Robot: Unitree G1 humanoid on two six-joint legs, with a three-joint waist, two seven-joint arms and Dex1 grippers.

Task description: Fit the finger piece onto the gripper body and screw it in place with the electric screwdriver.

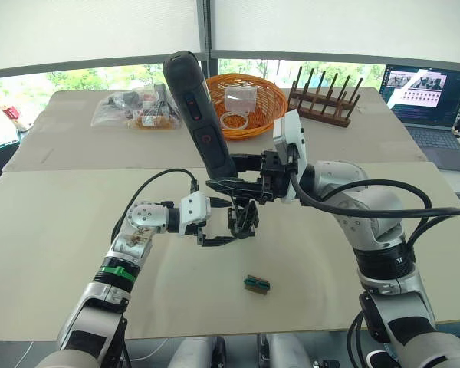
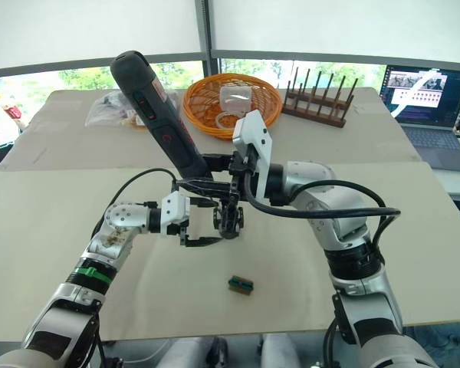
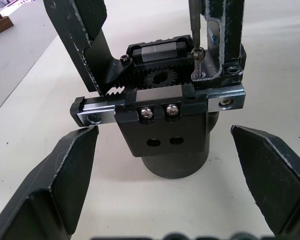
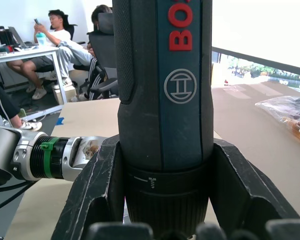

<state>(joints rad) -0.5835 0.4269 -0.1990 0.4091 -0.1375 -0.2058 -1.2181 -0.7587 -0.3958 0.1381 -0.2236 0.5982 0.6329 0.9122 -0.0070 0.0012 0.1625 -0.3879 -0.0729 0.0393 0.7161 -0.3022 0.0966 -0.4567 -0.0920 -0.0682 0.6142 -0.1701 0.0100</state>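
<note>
The gripper body (image 3: 165, 135) stands upright on its round base at the middle of the table (image 1: 77, 253). My left gripper (image 3: 162, 134) is open, with one finger on each side of the base and a gap to both. The finger piece (image 3: 225, 35) stands on the body's rail, and a silver screw (image 3: 197, 57) sits in its foot with the thin metal bit on the screw's head. My right gripper (image 1: 234, 175) is shut on the lower end of the electric screwdriver (image 1: 199, 107). The tool leans up and back to the left above the body (image 1: 244, 218).
A small green-brown block (image 1: 256, 284) lies near the front edge. At the back are an orange basket (image 1: 254, 115), a wooden rack (image 1: 322, 103), a plastic bag (image 1: 134, 111) and a laptop (image 1: 433, 107) to the far right. People sit at desks beyond the table (image 4: 55, 40).
</note>
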